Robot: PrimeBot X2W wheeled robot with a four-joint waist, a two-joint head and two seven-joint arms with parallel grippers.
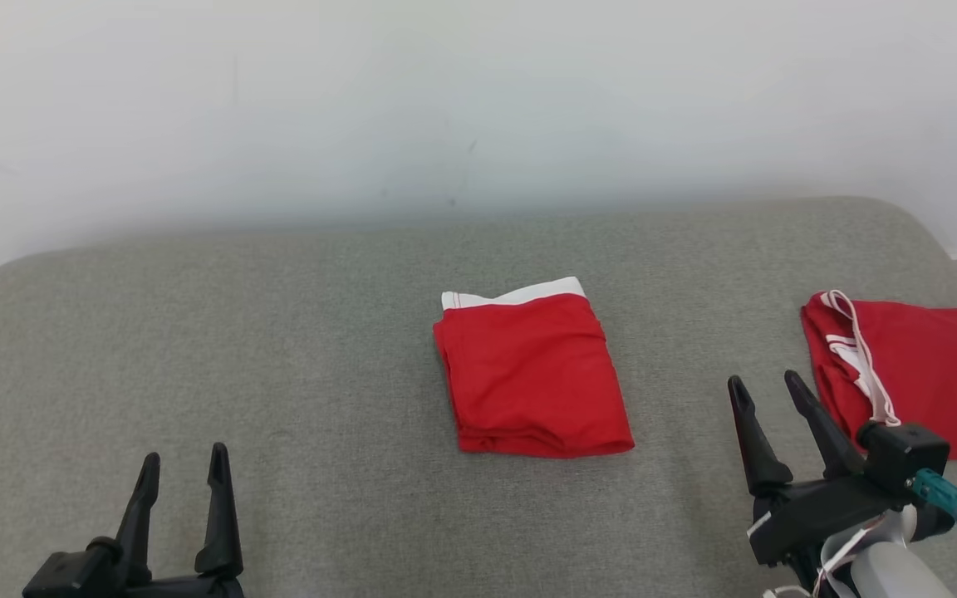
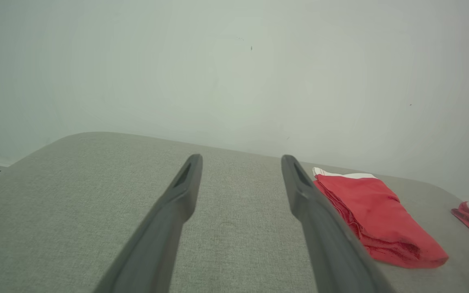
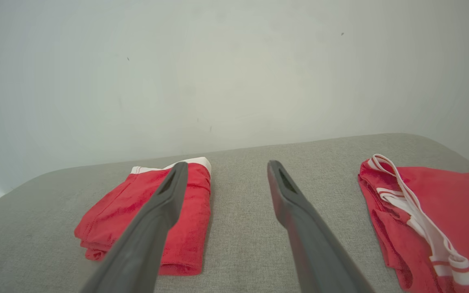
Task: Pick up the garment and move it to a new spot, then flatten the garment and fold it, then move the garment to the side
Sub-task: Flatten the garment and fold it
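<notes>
Both pincers released, empty: left gripper (image 1: 184, 453) lower left, right gripper (image 1: 765, 380) lower right. The folded red shorts (image 1: 532, 374) sit centre frame and the fold looks done. Next, likely: pinch all layers together and carry them aside, toward the striped red garment (image 1: 927, 374) at right.

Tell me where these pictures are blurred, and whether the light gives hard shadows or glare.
Head view: soft even light, no glare, faint shadow under the middle red garment. Left wrist view: the left gripper blurs near the lens. Right wrist view: the right gripper blurs likewise.
</notes>
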